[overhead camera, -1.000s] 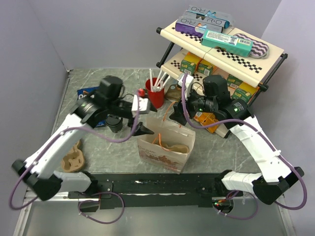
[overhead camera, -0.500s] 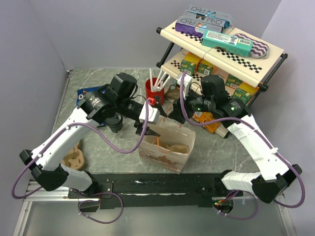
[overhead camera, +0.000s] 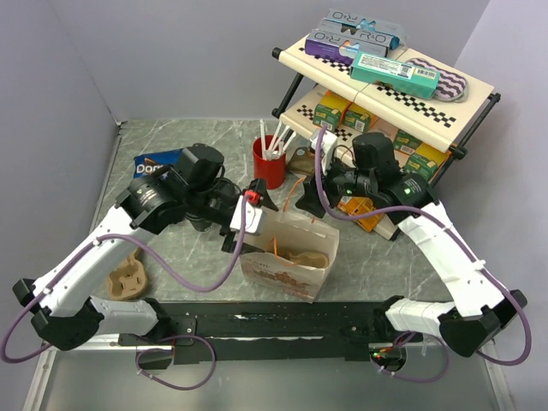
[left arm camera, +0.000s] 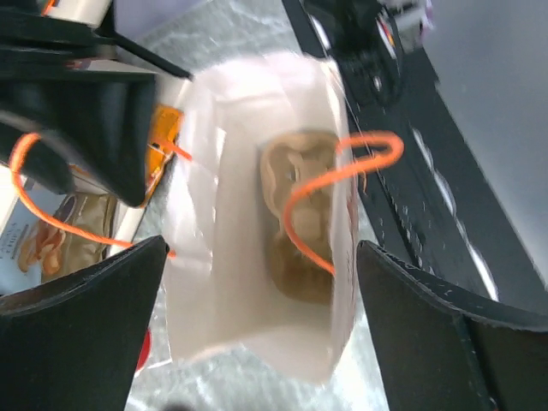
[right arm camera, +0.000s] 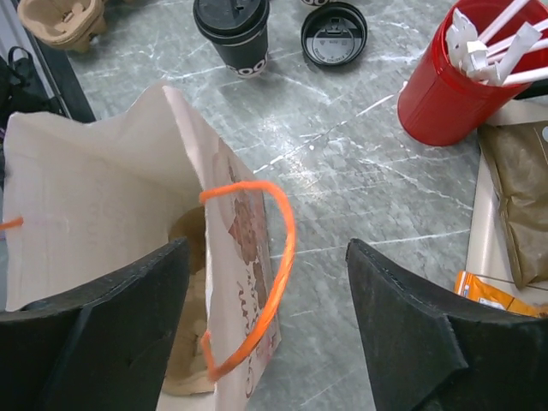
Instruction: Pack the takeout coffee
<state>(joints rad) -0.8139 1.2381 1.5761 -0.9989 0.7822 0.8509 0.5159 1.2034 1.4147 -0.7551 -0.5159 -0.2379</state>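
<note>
In the right wrist view the takeout coffee (right arm camera: 233,30), a dark-sleeved cup with its black lid on, stands on the table beyond the bag; my left arm hides it in the top view. A second black lid (right arm camera: 332,34) lies beside it. The white paper bag (overhead camera: 287,257) stands open with a brown cup carrier (left arm camera: 300,214) inside. My left gripper (overhead camera: 250,223) (left arm camera: 257,330) hangs open over the bag's left end. My right gripper (overhead camera: 306,205) (right arm camera: 265,330) is open, with the bag's far wall and an orange handle (right arm camera: 278,257) between its fingers.
A red cup of white straws (overhead camera: 268,160) stands behind the bag. A two-shelf rack (overhead camera: 385,86) with boxes fills the back right. An orange packet (overhead camera: 360,210) lies by my right arm. A blue snack bag (overhead camera: 158,161) and a spare cup carrier (overhead camera: 127,278) lie at the left.
My left arm shifted a little right over the bag's mouth, then drew back to its left end; its jaws stayed open. The right arm barely moved.
</note>
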